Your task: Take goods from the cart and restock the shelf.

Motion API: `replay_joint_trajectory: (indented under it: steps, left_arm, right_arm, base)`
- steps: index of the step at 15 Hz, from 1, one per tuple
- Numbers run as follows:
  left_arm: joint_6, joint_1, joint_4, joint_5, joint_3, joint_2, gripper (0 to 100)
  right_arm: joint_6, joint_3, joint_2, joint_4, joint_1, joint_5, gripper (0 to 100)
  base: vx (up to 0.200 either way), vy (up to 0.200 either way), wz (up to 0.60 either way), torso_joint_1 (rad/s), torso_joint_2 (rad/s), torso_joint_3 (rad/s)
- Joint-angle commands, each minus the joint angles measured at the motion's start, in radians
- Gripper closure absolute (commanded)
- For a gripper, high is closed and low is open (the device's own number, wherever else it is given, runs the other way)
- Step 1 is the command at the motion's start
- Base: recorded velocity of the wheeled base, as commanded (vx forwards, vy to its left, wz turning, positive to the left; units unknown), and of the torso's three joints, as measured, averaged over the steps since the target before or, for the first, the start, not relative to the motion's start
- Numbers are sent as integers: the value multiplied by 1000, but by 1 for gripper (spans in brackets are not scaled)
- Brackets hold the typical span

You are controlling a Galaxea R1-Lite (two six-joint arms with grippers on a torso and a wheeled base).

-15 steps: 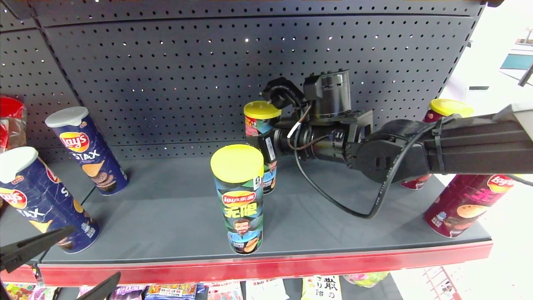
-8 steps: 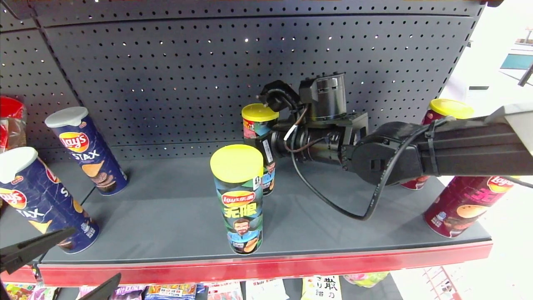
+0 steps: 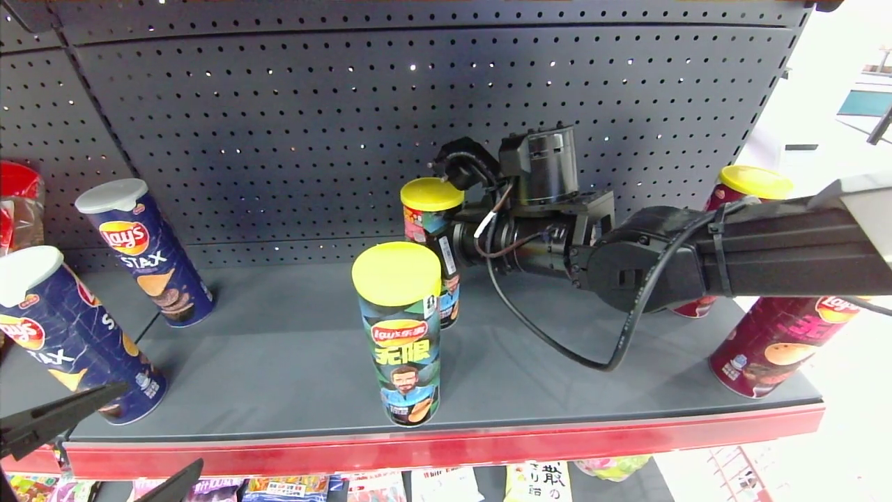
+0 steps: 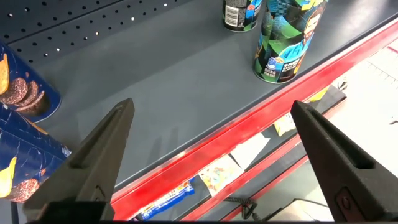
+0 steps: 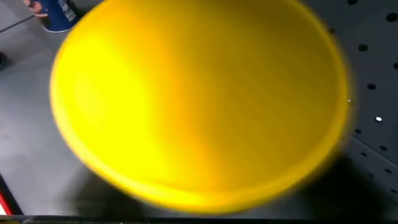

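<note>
Two green chip cans with yellow lids stand mid-shelf on the grey shelf [image 3: 293,355]. The front can [image 3: 401,328] is upright near the edge. My right gripper [image 3: 443,248] reaches in from the right and is opening around the rear can [image 3: 426,217], just behind the front one; whether its base touches the shelf is hidden. That can's yellow lid [image 5: 199,99] sits close under the right wrist camera. My left gripper [image 3: 163,421] hangs open at the shelf's front left corner, holding nothing. In the left wrist view the left gripper [image 4: 212,106] spreads wide above the red shelf lip [image 4: 249,143], with the front can [image 4: 286,37] beyond it.
Two blue cans [image 3: 150,251] [image 3: 66,335] lean at the shelf's left, beside a red bag [image 3: 17,202]. Two maroon cans [image 3: 773,341] [image 3: 742,188] stand at the right behind and below the right arm. A pegboard [image 3: 348,118] backs the shelf. Packets [image 3: 293,488] lie on the shelf below.
The right gripper and the top of the rear can have shifted a little left and down. The front can and the left gripper have stayed put.
</note>
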Motion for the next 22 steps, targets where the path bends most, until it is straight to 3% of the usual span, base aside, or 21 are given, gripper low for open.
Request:
replay_joint_trajectory:
  steps: [1, 4, 12, 18, 22]
  left_arm:
    - [-1, 0, -1, 0, -1, 3, 0]
    - [-1, 0, -1, -1, 0, 3, 0]
    - [1, 0, -1, -8, 0, 10, 0]
    - [-1, 0, 1, -6, 2, 16, 0]
    - [-1, 2, -5, 12, -30, 110, 0]
  right_arm:
    - [0, 2, -6, 1, 0, 0, 0]
    - [3, 10, -23, 1, 3, -15, 0]
    - [61, 186, -181, 1, 3, -61, 0]
    - [95, 389, -334, -1, -6, -75, 0]
    - [138, 610, -509, -1, -37, -175, 0]
  base:
    - [0, 0, 0, 0, 0, 0]
    - [0, 0, 0, 0, 0, 0]
    - [0, 0, 0, 0, 0, 0]
    - [0, 0, 0, 0, 0, 0]
    - [0, 0, 0, 0, 0, 0]
